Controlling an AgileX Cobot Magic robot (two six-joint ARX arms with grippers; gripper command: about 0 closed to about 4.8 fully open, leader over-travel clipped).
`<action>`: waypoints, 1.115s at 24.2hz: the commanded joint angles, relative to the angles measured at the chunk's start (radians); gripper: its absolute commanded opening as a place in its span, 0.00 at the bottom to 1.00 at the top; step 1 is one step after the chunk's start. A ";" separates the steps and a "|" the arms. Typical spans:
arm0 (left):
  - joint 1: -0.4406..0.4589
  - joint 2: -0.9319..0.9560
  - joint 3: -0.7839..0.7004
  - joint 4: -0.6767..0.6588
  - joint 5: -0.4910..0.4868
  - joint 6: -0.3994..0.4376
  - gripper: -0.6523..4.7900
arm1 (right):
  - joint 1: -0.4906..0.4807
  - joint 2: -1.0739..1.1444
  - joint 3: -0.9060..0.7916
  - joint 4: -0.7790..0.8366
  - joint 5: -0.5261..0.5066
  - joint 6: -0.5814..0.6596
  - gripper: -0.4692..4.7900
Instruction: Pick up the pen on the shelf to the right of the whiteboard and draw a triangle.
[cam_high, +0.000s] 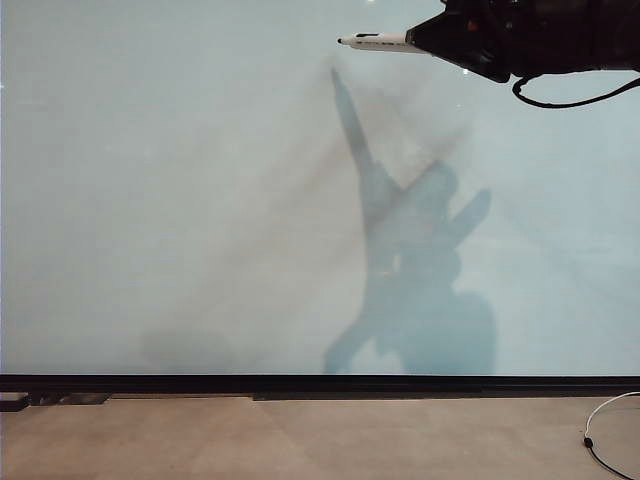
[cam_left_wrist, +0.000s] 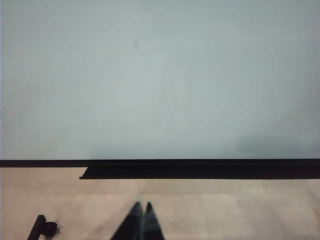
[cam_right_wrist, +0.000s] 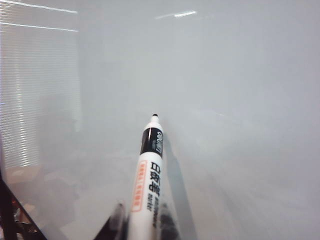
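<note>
While the right tool (cam_right_wrist: 142, 225) clamps the pen (cam_high: 385, 42) high at the whiteboard's (cam_high: 180, 200) upper right, tip apparently just off the unmarked surface, it should press lightly and stroke steadily. By the bottom rail, the left tool (cam_left_wrist: 141, 212) sits closed and empty.

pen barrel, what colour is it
White, with a black band and dark print; the pen shows best in the right wrist view.
</note>
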 joint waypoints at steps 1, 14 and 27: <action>0.000 0.000 0.003 0.012 0.003 0.000 0.11 | 0.002 -0.003 0.005 -0.012 0.013 -0.006 0.08; 0.000 0.000 0.003 0.012 0.002 0.000 0.11 | 0.014 -0.003 0.005 -0.085 0.056 -0.056 0.08; 0.000 0.000 0.003 0.012 0.002 0.000 0.11 | 0.014 0.018 0.013 -0.094 0.084 -0.079 0.08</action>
